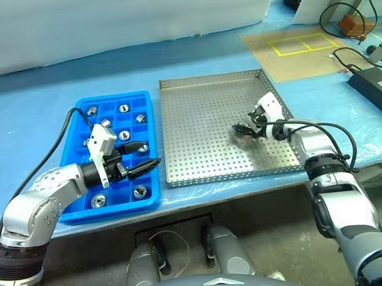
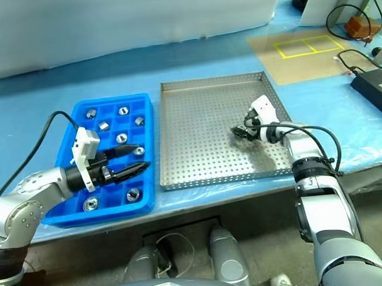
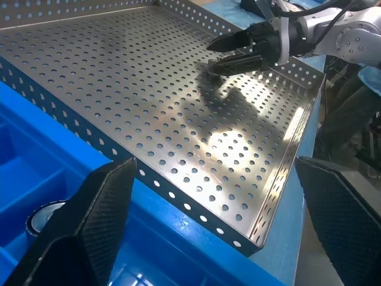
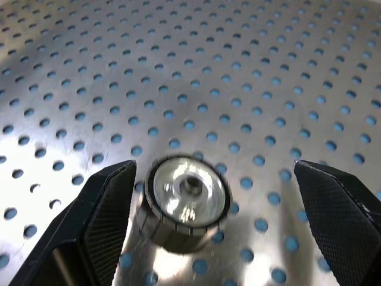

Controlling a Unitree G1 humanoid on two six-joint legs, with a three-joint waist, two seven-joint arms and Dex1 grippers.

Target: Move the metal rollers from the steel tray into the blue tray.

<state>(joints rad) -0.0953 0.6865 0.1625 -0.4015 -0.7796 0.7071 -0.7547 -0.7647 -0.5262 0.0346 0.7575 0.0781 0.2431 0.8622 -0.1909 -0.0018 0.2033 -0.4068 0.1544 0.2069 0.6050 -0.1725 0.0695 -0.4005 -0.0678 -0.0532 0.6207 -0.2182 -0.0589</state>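
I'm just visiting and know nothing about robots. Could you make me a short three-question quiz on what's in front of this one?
1. True or false: the right gripper is open over the perforated grey steel tray.
2. What lies between its fingers: A a shiny silver metal roller, B a cable?
3. Which gripper hovers over the bright blue plastic compartment tray?

Key: 1 true. 2 A. 3 the left gripper.
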